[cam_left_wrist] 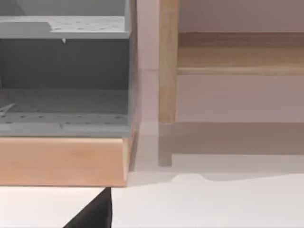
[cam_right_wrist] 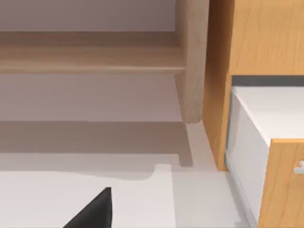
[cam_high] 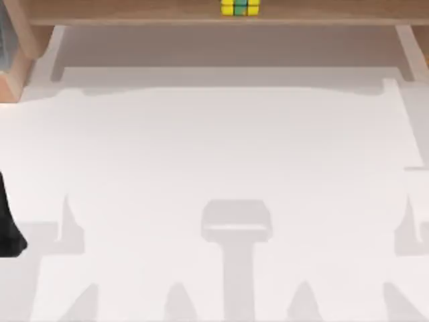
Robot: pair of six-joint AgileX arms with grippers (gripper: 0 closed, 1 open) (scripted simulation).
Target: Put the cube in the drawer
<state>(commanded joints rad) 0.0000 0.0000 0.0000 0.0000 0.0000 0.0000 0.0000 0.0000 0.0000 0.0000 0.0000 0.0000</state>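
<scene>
The cube (cam_high: pixel 240 7) sits on the wooden shelf (cam_high: pixel 134 12) at the far edge of the top view, roughly centred, with its yellow and green squares facing up. Up there it's out of the way of the bare white tabletop (cam_high: pixel 214 154), but it needs a long reach from either arm.

The left arm (cam_high: pixel 8 221) shows as a dark shape at the tabletop's left edge, tucked low and idle. Its wrist camera looks at a wooden box with a grey, perforated inside (cam_left_wrist: pixel 64 99), open toward the lens, just beside a wooden post (cam_left_wrist: pixel 167 61) that carries the shelf. Whether the left claw (cam_left_wrist: pixel 92 213) is open or closed I cannot tell; just a black tip pokes in, holding nothing I can see.

Over on the right, the wrist camera faces the drawer (cam_right_wrist: pixel 266 142), pulled out from its wooden cabinet (cam_right_wrist: pixel 256 33) with a pale inside, so it's ready to receive. The right claw (cam_right_wrist: pixel 92 211) is also a black tip; its spread I cannot tell.

My read: nothing's been picked yet. The cube is well apart from the drawer, and fetching it off the shelf comes first.
</scene>
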